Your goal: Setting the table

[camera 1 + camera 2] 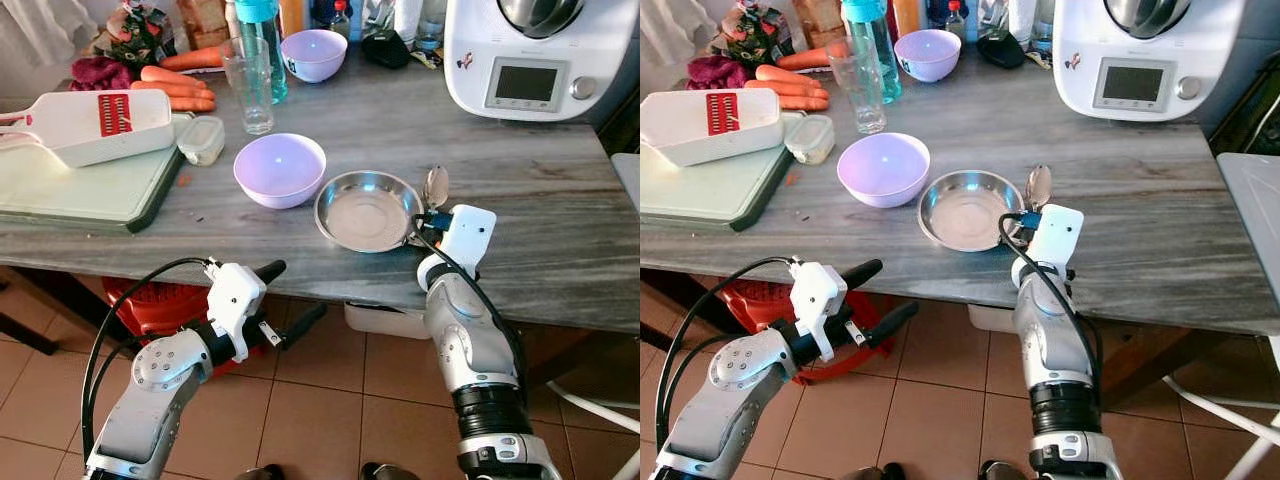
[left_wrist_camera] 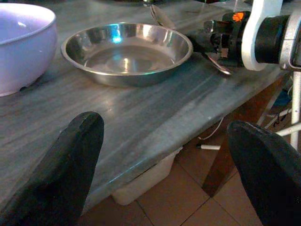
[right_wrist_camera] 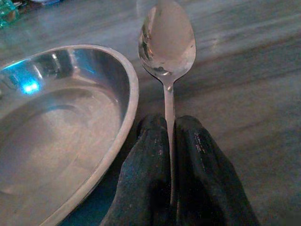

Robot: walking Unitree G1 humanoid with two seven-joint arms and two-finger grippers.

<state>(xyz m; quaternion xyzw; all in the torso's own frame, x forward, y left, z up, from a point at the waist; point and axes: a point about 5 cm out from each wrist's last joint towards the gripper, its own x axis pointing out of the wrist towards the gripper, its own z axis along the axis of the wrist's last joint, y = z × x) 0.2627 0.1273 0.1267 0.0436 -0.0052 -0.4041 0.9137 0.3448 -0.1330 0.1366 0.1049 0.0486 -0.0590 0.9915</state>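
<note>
Right tool (image 3: 170,141) clenched on the spoon (image 3: 167,42) handle, spoon just right of the steel plate (image 1: 367,208), bowl end pointing away from me, low over the desk (image 1: 560,200). I judge I'm mid-placement of cutlery beside the plate. Next I need to lower, release, and back straight out without nudging the rim. Left tool (image 2: 164,160) is spread wide, idle below the desk edge, left of the plate.

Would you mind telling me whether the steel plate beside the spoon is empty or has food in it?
Empty. The steel plate shows only its bare, shiny bottom in the head and wrist views. The right gripper, shut on the spoon, holds it beside the plate's rim.
</note>
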